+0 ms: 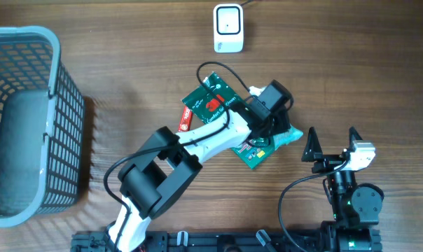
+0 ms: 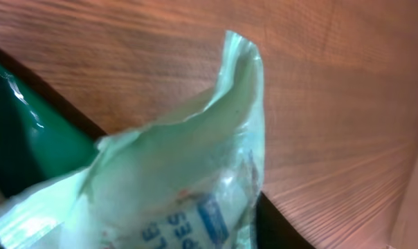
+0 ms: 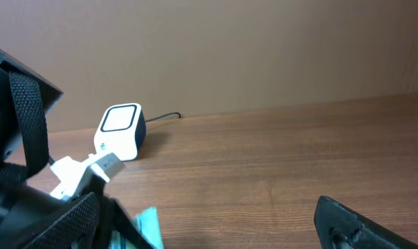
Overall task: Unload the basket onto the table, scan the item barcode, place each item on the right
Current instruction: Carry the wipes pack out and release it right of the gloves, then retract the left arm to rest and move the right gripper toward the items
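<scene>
Crinkled translucent plastic pouch (image 2: 181,173) curls up over fine-grained wooden table (image 2: 333,83).

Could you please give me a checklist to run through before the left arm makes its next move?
1. White box-shaped barcode scanner with nothing covering it: ok.
2. Pale green plastic packet right under the left wrist camera: ok.
3. Left gripper holding that packet: cannot tell.
4. Packet's barcode in view: cannot tell.
5. Right gripper open, holding nothing: ok.
</scene>
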`<state>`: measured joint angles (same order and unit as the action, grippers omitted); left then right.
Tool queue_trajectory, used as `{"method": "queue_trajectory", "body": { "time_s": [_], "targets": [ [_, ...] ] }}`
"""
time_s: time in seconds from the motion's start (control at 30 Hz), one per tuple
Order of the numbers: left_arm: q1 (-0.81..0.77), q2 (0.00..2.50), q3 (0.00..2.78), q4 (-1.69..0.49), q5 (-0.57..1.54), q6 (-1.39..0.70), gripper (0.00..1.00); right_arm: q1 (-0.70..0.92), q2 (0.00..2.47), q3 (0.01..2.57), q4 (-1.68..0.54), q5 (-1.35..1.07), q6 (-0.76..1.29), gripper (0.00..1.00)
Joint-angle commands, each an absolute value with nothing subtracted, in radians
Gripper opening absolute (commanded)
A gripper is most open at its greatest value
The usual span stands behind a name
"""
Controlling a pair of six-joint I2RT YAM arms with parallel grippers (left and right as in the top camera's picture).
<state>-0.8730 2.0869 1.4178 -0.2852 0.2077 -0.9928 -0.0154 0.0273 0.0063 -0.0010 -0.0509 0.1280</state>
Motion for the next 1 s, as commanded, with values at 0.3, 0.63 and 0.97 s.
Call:
{"method": "queue_trajectory", "body": {
  "time_s": [0.3,0.63,0.97],
  "targets": [
    [-0.867,1.67,1.56,-0.466,-0.135,-0.673,1.0,-0.01,0.023,0.005,0.001,-0.046,0.133,1.0],
    [-0.866,1.287,1.56,-0.425,-0.743,-0.598,1.0,-0.01,0.023,0.005,0.001,-0.046,0.133,1.0],
    [-0.866,0.868,1.56,-0.369,-1.137,-0.479,1.0,-0.01,0.023,0.005,0.001,-0.046,0.133,1.0]
  ]
}}
